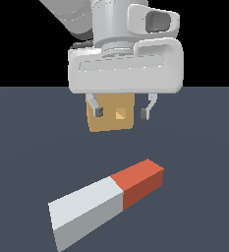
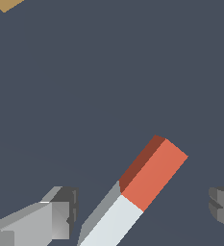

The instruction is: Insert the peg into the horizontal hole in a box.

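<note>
Arm: reaching in from above, wrist pointing down.
Gripper (image 1: 121,112): hovering, fingers (image 2: 60,211) spread wide, holding nothing.

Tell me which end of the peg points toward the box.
The red-orange end of the peg points toward the box with its hole; the white-grey end lies nearer the exterior camera.

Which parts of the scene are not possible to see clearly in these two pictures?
- Box: in the exterior view its top is hidden behind the hand; in the wrist view only a corner shows at the picture edge.
- Hole: small in the exterior view, depth unreadable; outside the wrist view.
- Peg: its white end is cut off by the wrist view's edge.
- Fingers: cut by the edges in the wrist view.
</note>
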